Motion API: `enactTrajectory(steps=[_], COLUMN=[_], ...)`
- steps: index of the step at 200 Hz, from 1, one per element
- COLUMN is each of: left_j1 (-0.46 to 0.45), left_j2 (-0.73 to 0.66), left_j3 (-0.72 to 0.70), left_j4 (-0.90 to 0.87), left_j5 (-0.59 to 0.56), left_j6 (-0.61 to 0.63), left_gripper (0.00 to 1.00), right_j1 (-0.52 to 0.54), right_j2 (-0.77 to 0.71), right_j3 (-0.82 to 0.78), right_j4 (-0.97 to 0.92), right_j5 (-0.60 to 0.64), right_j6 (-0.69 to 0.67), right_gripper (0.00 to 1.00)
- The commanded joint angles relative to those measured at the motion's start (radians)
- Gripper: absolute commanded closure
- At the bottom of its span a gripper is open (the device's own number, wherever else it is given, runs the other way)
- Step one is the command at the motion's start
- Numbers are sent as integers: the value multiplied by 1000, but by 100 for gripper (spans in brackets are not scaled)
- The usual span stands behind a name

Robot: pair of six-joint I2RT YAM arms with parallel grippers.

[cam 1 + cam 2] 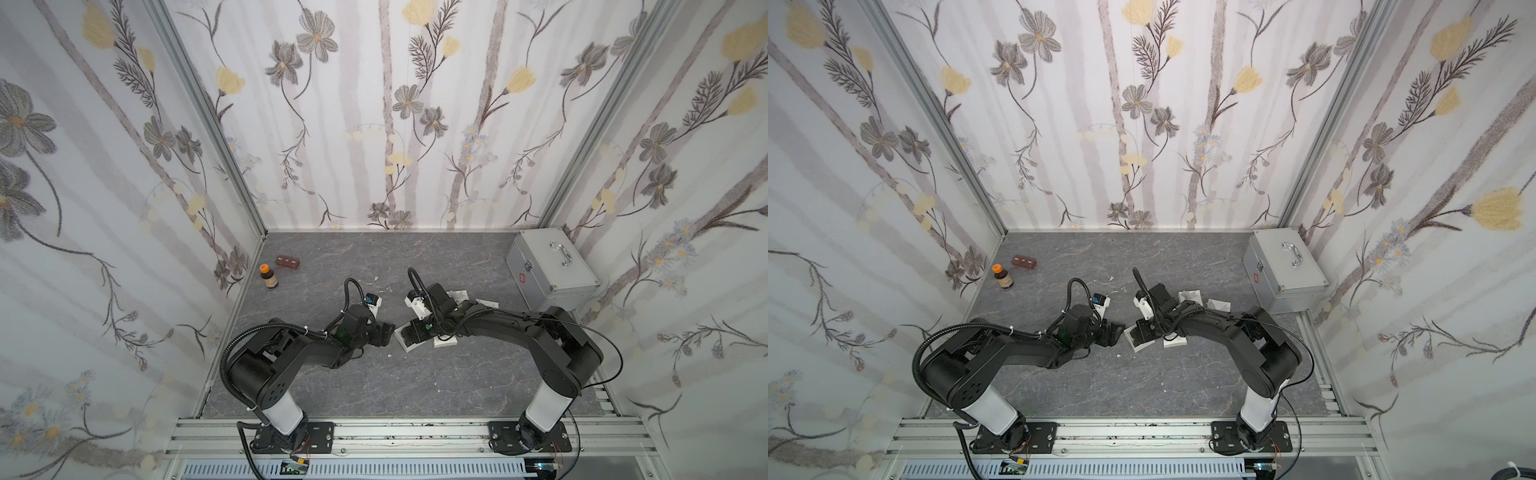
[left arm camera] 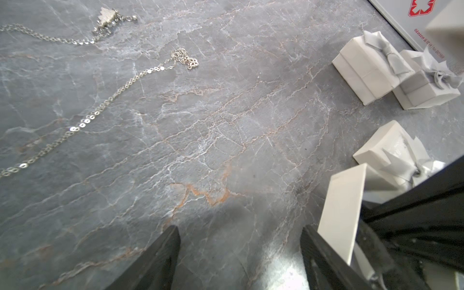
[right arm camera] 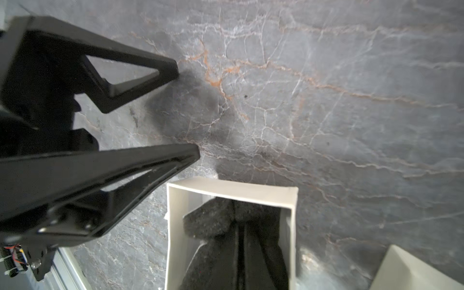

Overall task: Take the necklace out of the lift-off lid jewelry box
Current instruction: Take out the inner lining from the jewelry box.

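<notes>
Right wrist — jewelry box (image 3: 232,188) around right tool (image 3: 236,213), tips together

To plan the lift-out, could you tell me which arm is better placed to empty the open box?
Right, probably: the right gripper is shut inside the open box, while the left gripper stands open outside it.

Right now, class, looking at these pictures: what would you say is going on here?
The right gripper is down inside an open white box, jaws shut at the black foam lining. Whether it has a necklace pinched cannot be seen. The left gripper hangs open beside the box, holding nothing. Two silver chains lie loose on the grey table, and more white ribboned boxes stand nearby.
</notes>
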Motion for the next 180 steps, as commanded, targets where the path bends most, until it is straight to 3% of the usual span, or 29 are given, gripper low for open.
enactTrajectory(steps=[1, 62, 128, 180], left_j1=[0, 0, 2, 0], left_j2=[1, -80, -232, -272], left_j3=[-1, -4, 11, -1], left_j4=[18, -23, -194, -166], left_j5=[-4, -24, -113, 65], left_j6=[-10, -10, 28, 51], left_gripper=[22, 22, 22, 20], right_j1=[-10, -29, -32, -35], right_j2=[-34, -50, -29, -17], right_j3=[-12, -17, -14, -12], right_j4=[97, 104, 128, 136], right_j5=[-87, -75, -94, -100], right_j6=[2, -3, 7, 8], right_gripper=[99, 100, 100, 100])
